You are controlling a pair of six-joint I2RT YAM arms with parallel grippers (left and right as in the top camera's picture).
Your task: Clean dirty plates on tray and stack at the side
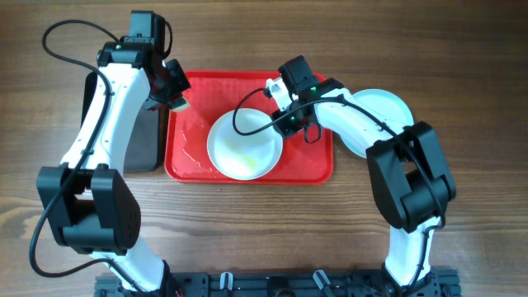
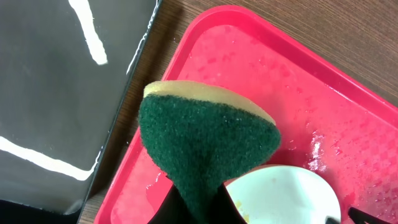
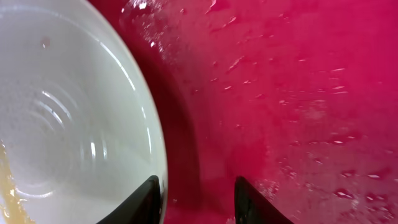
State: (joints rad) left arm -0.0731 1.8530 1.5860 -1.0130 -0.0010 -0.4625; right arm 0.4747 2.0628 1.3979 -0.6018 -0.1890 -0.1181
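A cream-white plate with yellowish smears lies on the wet red tray. My right gripper hovers low at the plate's right rim. In the right wrist view this gripper is open: one finger sits over the plate's edge, the other over the tray, with the plate's rim and tray floor between them. My left gripper is over the tray's far left corner, shut on a green-and-yellow sponge. Pale plates sit on the table right of the tray, partly under my right arm.
A black rectangular tray lies against the red tray's left side, also seen as the black tray in the left wrist view. Bare wooden table surrounds everything. Water droplets cover the red tray's floor.
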